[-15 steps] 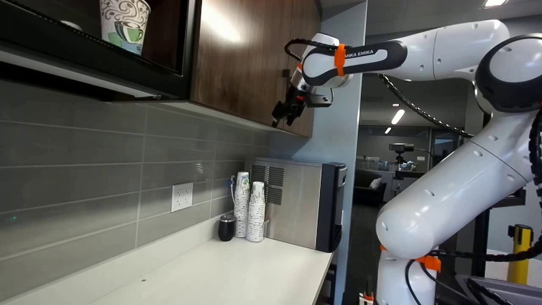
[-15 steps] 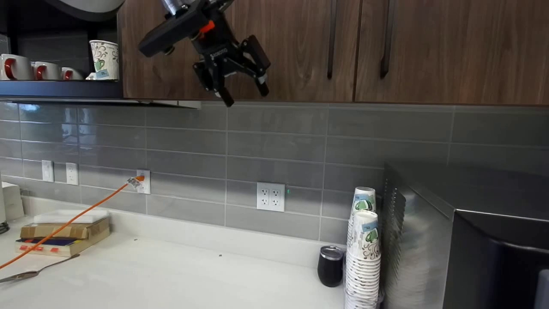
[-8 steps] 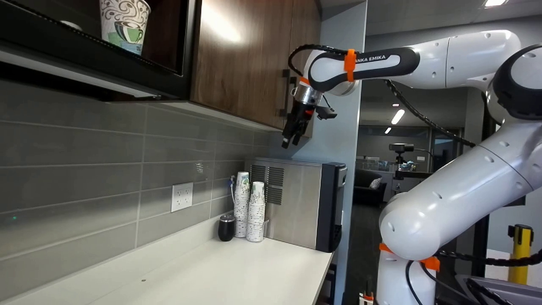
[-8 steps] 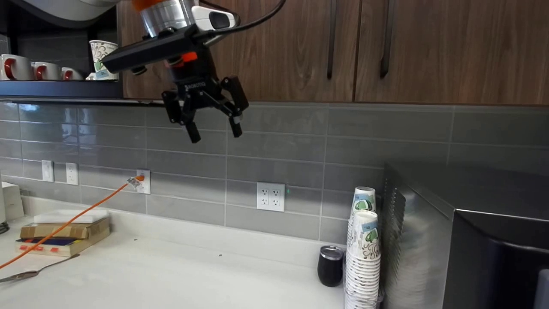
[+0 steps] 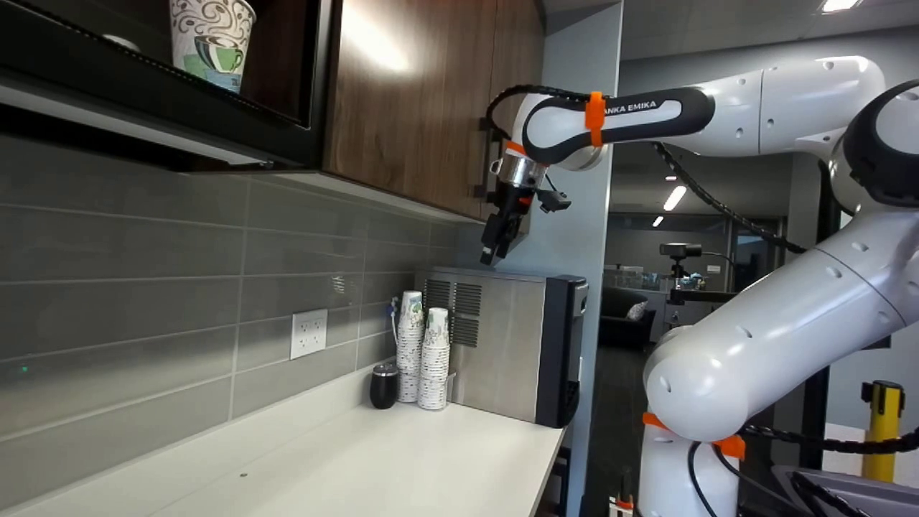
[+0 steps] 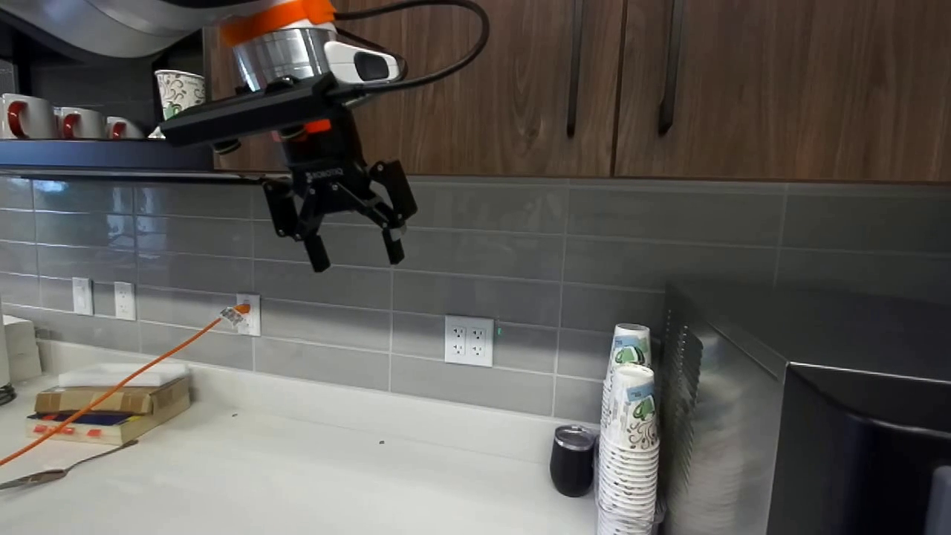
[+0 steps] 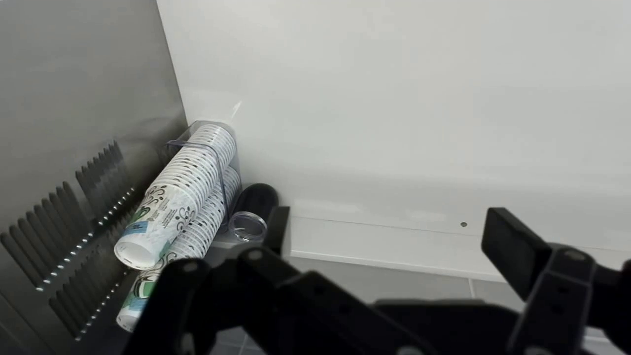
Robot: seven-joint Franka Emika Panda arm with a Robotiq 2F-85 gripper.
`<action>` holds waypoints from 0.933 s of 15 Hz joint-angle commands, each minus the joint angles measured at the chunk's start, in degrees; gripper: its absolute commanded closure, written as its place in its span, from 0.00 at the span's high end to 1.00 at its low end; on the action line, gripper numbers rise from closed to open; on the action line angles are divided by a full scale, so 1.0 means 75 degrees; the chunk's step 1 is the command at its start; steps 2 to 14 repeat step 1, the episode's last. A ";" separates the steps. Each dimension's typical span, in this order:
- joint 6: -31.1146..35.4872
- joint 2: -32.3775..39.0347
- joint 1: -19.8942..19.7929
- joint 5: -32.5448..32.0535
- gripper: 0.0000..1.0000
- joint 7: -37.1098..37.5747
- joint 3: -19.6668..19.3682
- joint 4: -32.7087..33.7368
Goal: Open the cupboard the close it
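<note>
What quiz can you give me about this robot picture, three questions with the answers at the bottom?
1. True or false: the gripper is holding the orange cord.

2. What stands right beside the black tumbler?
A) red-handled mugs
B) stacked paper cups
C) the orange cord

3. Fill in the gap: the brown cupboard doors are ____.

Key
1. False. Its fingers are spread apart with nothing between them.
2. B
3. Shut
</note>
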 commanded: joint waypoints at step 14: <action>-0.0030 -0.0005 0.0087 -0.0055 1.00 0.0051 -0.0052 0.0020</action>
